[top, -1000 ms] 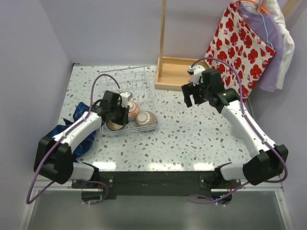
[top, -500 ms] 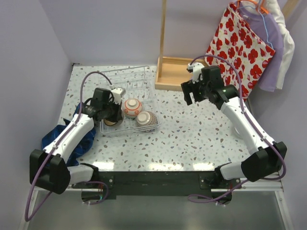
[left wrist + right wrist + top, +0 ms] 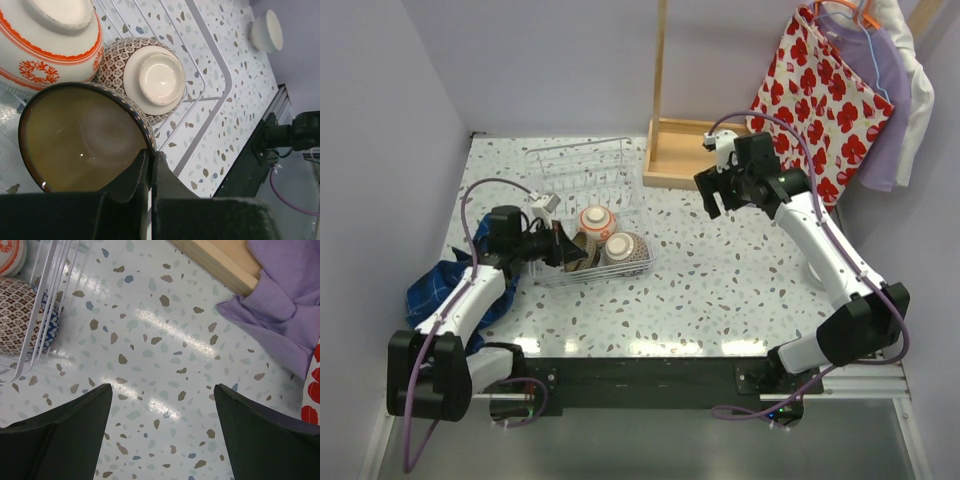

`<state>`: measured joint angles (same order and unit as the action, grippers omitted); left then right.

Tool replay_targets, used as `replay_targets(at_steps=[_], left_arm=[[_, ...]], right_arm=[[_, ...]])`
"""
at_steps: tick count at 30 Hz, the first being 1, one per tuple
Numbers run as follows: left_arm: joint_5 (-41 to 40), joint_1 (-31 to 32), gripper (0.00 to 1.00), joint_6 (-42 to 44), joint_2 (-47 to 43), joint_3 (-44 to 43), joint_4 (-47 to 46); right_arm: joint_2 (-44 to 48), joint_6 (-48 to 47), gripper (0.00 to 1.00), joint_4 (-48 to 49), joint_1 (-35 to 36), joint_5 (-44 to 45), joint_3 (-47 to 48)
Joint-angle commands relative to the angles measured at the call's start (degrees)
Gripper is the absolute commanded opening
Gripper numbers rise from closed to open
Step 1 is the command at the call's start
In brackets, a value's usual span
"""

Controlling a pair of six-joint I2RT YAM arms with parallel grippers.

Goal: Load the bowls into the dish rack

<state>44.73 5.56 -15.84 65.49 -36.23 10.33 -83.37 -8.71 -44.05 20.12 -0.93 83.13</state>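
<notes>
The clear dish rack (image 3: 582,170) stands at the table's left. In its near end lie a red-patterned bowl (image 3: 597,222), a brown net-patterned bowl (image 3: 628,248) turned upside down, and a brown glazed bowl (image 3: 577,252) tipped on its side. My left gripper (image 3: 563,248) reaches in from the left and is shut on the brown glazed bowl's rim (image 3: 142,131); the left gripper (image 3: 150,153) pinches it between both fingers. Beside it show the net-patterned bowl (image 3: 145,77) and the red-patterned bowl (image 3: 45,45). A white bowl (image 3: 266,31) sits on the table at the table's right edge. My right gripper (image 3: 718,200) hovers open and empty right of the rack, and the right gripper (image 3: 161,386) has only tabletop under it.
A shallow wooden box (image 3: 685,150) with an upright post stands behind the right gripper. A blue checked cloth (image 3: 435,290) lies at the table's left edge. A red-flowered bag (image 3: 820,95) and purple cloth (image 3: 280,305) hang at the right. The rack's corner (image 3: 47,320) is near the right gripper's left.
My left gripper has shut on the brown glazed bowl's rim and the arm has swung back to the left, tipping the bowl on its side. The right arm has barely shifted.
</notes>
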Motion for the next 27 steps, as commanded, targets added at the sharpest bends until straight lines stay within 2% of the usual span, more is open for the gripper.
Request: replay_targets(at_steps=[1,5,8,13,16,20,21,24,27], left_arm=[[14.0,-3.6,0.0,-15.8,-1.7,7.1,-24.5],[17.4,-5.6,0.0,-25.2,0.4,12.9,-38.1],[19.8,-8.5,0.0,-34.5,3.0,17.9,-52.4],[23.0,-13.6,0.0,-36.7,7.6,21.5,-58.6],[25.3,-15.7,0.0,-30.0,10.1,20.6,-52.8],[23.8,-17.6,0.01,-8.5,10.3,14.4,-26.5],[23.8,-18.7,0.08,-5.8,9.9,12.3,-22.7],[21.8,-21.8,0.16,-5.8,7.1,11.1,-22.0],[17.8,-22.6,0.18,1.1,6.9,5.8,-13.4]], right_arm=[[-1.3,-2.6,0.86,-2.4,-0.3,1.5,3.7],[-2.6,-3.4,0.86,-3.7,-0.2,1.7,4.9],[-3.7,-3.8,0.86,-4.4,-0.2,1.5,6.0],[-5.7,-4.4,0.86,-5.2,0.7,1.5,8.3],[-6.8,-4.8,0.86,-5.2,1.9,1.5,9.3],[-7.9,-5.4,0.86,-5.2,4.0,1.6,10.6],[-8.2,-5.6,0.86,-5.2,4.3,1.6,11.0],[-9.2,-5.5,0.86,-5.0,5.3,1.4,11.7],[-10.1,-5.2,0.86,-4.6,6.1,1.0,12.6]])
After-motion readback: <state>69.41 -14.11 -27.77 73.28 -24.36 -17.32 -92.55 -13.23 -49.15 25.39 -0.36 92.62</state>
